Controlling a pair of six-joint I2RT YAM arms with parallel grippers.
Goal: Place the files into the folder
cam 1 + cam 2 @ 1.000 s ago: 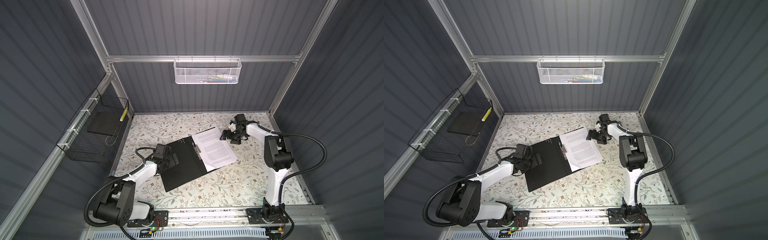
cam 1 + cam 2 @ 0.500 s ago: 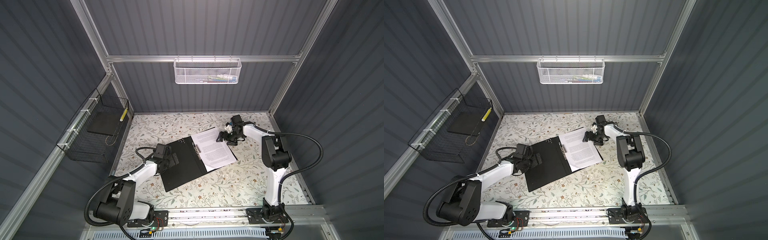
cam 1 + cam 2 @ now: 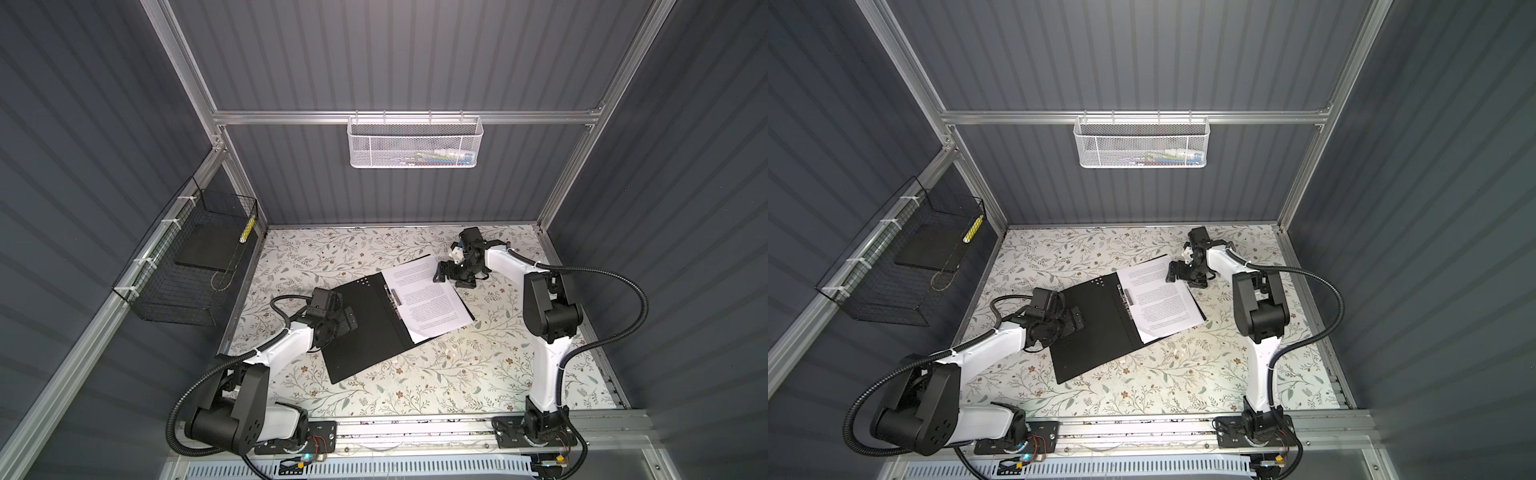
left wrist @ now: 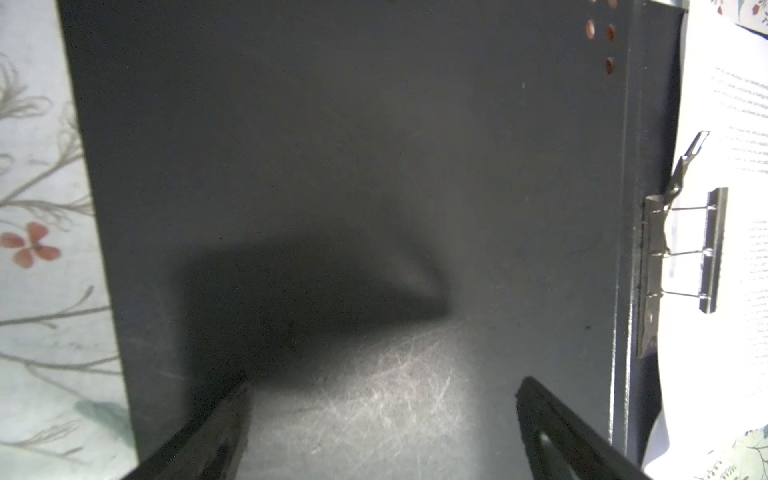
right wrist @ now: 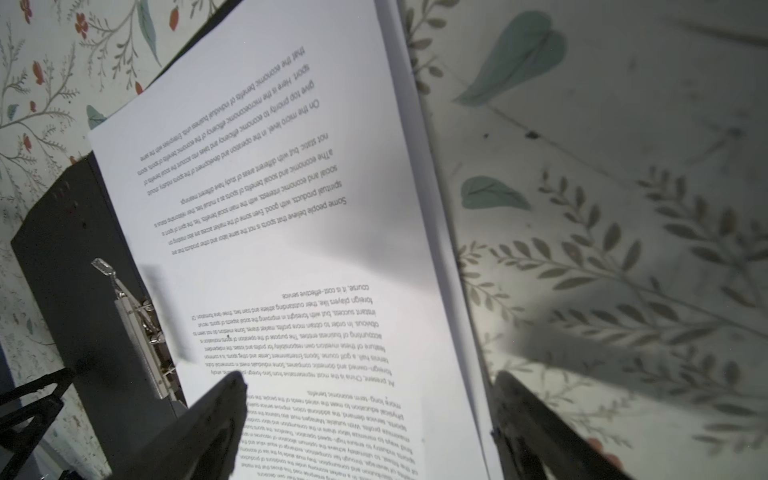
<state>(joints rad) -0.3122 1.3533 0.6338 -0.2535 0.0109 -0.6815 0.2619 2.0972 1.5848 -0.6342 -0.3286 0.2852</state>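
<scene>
Folder is lying open on table, black inside facing up, mid-table in both top views. Spine w/ metal clip is running far-to-near, near end skewing right. Open spread's long axis is running near-left to far-right.

Files are lying on the right-hand cover beside the clip, long axis approx parallel to spine. The near-right corner is overhanging onto table. Whether the clip is pinching them: cannot tell.

Left gripper is hanging over the left-hand cover, jaws spread wide, nothing betw them but bare black board.

Right gripper is sitting at files' far-right edge, jaws wide and gripping nothing. One finger is over the printed sheet, the other is over the table past the paper edge. Contact: cannot tell.
</scene>
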